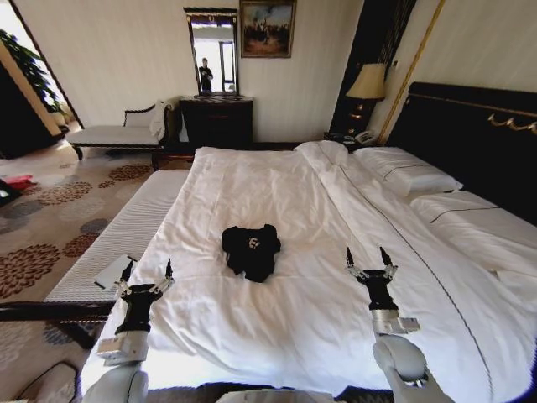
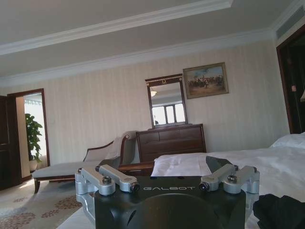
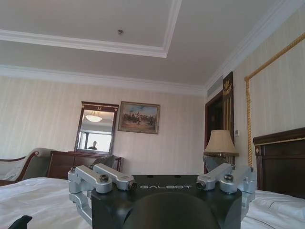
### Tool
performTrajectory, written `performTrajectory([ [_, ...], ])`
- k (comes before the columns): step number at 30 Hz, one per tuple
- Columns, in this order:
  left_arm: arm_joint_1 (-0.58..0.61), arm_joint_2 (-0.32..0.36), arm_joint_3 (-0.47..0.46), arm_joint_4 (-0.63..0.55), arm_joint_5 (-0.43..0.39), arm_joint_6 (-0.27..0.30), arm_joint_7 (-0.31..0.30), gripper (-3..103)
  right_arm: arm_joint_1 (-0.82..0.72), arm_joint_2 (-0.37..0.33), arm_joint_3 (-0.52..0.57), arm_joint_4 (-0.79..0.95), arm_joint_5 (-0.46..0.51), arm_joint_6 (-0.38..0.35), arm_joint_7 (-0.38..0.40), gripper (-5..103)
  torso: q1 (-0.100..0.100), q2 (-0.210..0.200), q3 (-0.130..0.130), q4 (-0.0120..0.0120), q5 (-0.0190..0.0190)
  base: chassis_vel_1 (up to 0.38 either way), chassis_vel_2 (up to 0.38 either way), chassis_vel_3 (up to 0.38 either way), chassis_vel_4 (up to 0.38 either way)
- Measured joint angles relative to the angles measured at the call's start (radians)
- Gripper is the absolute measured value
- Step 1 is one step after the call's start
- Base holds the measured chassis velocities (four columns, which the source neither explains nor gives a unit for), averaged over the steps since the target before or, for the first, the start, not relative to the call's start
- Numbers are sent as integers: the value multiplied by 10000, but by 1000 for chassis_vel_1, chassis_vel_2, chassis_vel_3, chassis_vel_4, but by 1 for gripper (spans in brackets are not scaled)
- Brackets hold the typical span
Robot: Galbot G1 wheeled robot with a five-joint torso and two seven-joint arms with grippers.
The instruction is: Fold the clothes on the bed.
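1. Huge white bed [image 1: 277,210] takes up most of the room.
2. Both arms hover low over its near edge: left tool [image 1: 147,270] and right tool [image 1: 368,259], both released, fingers spread, well apart.
3. Black T-shirt [image 1: 251,248] sits crumpled mid-bed, between them, a bit farther on.

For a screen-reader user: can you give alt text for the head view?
A crumpled black T-shirt lies mid-bed on the white duvet. The left gripper and right gripper hover open on either side, touching nothing.
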Motion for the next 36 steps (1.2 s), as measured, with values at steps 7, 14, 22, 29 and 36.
performTrajectory([
  [7, -17, 7, -10, 54, 0, -32, 0, 100, 88, 15, -33, -80, 43, 165, -62, 100, 1, -1, 0, -1, 4, 0, 0, 0, 0],
  [14, -80, 11, -59, 123, -12, -41, -1, 100, 114, 86, -31, -90, -228, -158, 223, 100, 0, 0, 0, -1, 1, 0, 0, 0, 0],
  [22, -94, 20, -81, 123, -47, -42, -2, 100, 178, 102, -76, -142, -261, -196, 268, 100, 0, 0, 0, -1, 1, 0, 0, 0, 0],
  [29, -148, 43, -125, 113, -137, -25, -7, 100, 334, 47, -208, -180, -155, -12, 256, 100, 2, 0, 1, -2, 1, 0, 0, 0, 0],
  [36, -303, 90, -299, 42, -328, 113, -72, 100, 573, -651, -617, -293, 314, -499, 290, 100, 1, 0, -1, -3, 4, 0, 0, 0, 0],
])
